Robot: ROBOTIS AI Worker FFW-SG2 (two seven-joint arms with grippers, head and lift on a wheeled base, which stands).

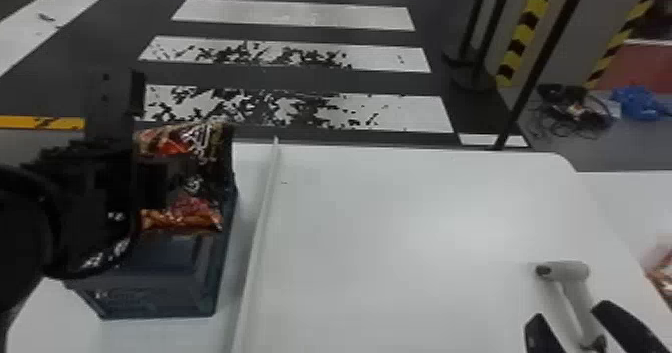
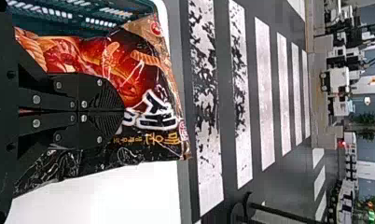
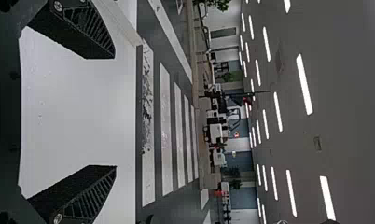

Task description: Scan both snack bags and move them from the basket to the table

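Grip first, since that's what makes or breaks this bit: left hand point(image 2: 122, 112) is clamped on a snack bag point(image 1: 180, 217) at the basket point(image 1: 155, 294), fingers pressed together with film caught in them. Bag fans out past the fingertips and off to both sides, so most of it is unsupported and I'd expect it to flop or swing. I honestly can't tell if its lower edge clears the rim, so lift straight up a good bit before going sideways over the worktop point(image 1: 375, 227), or it'll probably snag. Don't squeeze harder than needed either, crinkled film makes a barcode a pain to read. Then go slow toward the middle and turn a flat face to the scanner point(image 1: 570, 272). Right hand point(image 3: 114, 111) is spread wide and empty, its fingers on either side of the scanner's handle from the head cam, though how close is anyone's guess. Orange thing at the far right edge point(image 1: 662, 272) could be the other bag, too cut off to be sure.
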